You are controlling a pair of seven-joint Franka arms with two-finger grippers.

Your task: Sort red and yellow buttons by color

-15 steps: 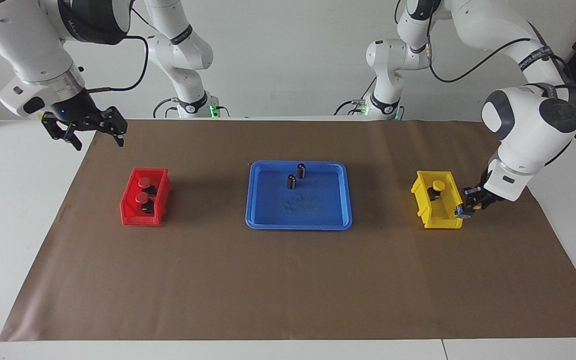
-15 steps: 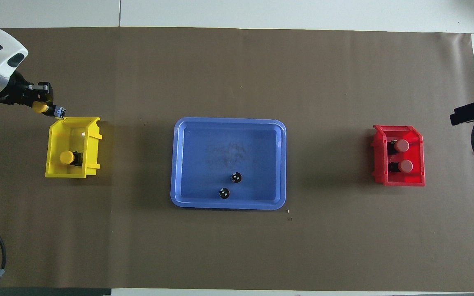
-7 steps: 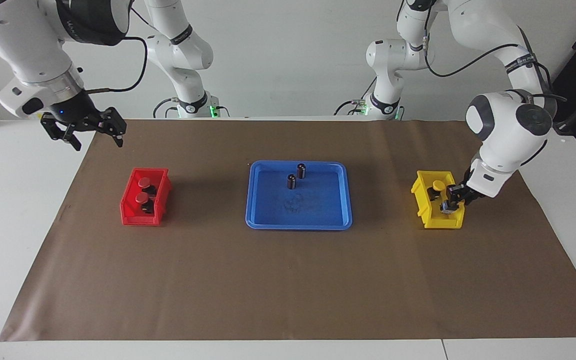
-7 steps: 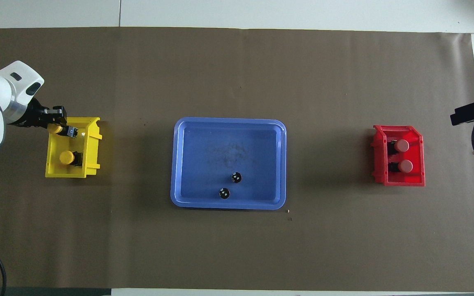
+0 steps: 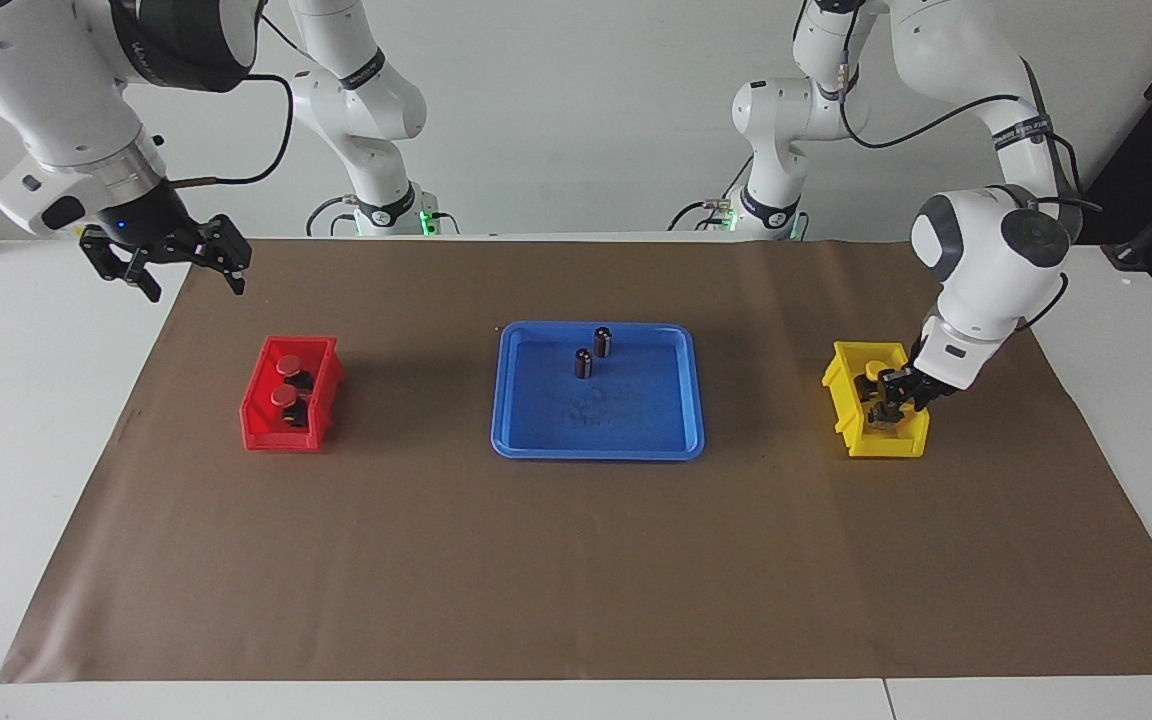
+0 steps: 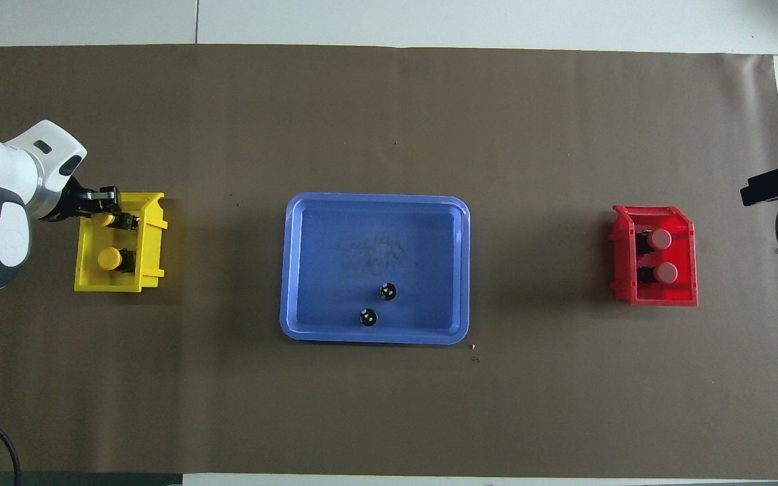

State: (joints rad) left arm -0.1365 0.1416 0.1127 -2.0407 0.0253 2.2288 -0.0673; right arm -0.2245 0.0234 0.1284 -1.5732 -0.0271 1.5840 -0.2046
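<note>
1. Facing view: left end effector [image 5: 893, 398] sits low inside the yellow bin [image 5: 848, 412], clamped on a yellow button [image 5: 882, 413] (its cap hidden). Right end effector [image 5: 182, 258] hangs spread wide above the worktop [image 5: 576, 570], waiting.
2. Overhead view: second yellow button [image 6: 110, 258] lies in the same bin; both red buttons [image 6: 659, 238] sit in the red bin [image 6: 621, 283].

Red bin [image 5: 254, 420] holding red-capped buttons [image 5: 287, 366]; yellow bin [image 6: 149, 223] holding yellow-capped buttons [image 6: 109, 258]; blue tray [image 5: 516, 440]; brown paper [image 5: 576, 570] over white desk [image 5: 26, 400].
</note>
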